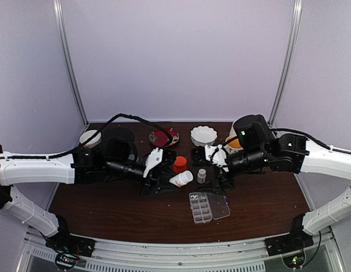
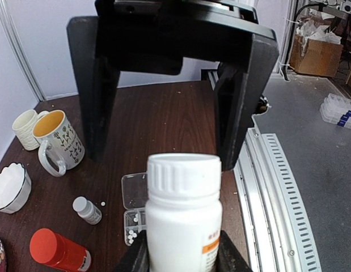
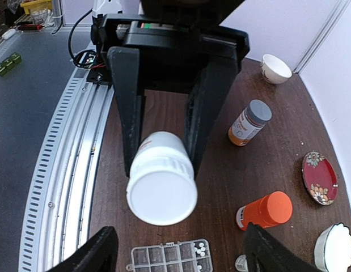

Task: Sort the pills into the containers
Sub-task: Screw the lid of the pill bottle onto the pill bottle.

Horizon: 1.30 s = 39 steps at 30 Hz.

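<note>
Few tiny whitish pills (image 2: pixel 133 225) lie so far in the end compartments of the clear flat plastic pill box (image 1: pixel 208 207), which sits at the near middle of the dark brown table (image 1: pixel 107 209). Most cells look empty, so I judge the sorting barely begun. The left gripper (image 2: pixel 182 258) clamps a white plastic bottle (image 2: pixel 184 226), cap on. The right gripper (image 3: pixel 186 249) gapes wide either side of that cap, not touching. The bottle's orange label is unreadable.

I note a white bottle (image 2: pixel 184 218) up off the brown table (image 1: pixel 260 209). On the table: orange-red bottle (image 3: pixel 266 211) upright, small grey-capped vial (image 1: pixel 202 175) upright, yellow-lined mug (image 2: pixel 57 141), scalloped bowl (image 1: pixel 203 135), red plate (image 1: pixel 164 136).
</note>
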Motion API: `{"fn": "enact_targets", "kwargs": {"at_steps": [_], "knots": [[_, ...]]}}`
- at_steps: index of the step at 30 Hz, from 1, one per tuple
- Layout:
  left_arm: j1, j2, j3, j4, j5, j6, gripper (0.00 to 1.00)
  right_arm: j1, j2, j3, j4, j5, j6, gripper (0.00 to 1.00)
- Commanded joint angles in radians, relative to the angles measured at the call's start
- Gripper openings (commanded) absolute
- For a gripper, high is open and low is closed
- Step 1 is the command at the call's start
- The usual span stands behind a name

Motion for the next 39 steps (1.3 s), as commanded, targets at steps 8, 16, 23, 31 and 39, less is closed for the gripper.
{"fn": "enact_targets", "kwargs": {"at_steps": [8, 16, 23, 31, 39], "knots": [[0.006, -0.003, 0.042, -0.032, 0.019, 0.003, 0.1, -0.009, -0.019, 0.078, 0.012, 0.009, -0.021, 0.94], [0.006, 0.006, 0.061, -0.056, 0.016, 0.01, 0.11, -0.009, 0.093, 0.232, -0.156, -0.062, -0.087, 0.64], [0.006, 0.003, 0.06, -0.06, 0.012, 0.012, 0.1, -0.008, 0.115, 0.244, -0.186, -0.089, -0.115, 0.68], [0.005, 0.001, 0.06, -0.064, 0.012, 0.014, 0.1, -0.007, 0.089, 0.204, -0.169, -0.103, -0.107, 0.7], [0.006, 0.001, 0.061, -0.064, 0.014, 0.012, 0.1, 0.007, 0.095, 0.2, -0.149, -0.073, -0.1, 0.57]]}}
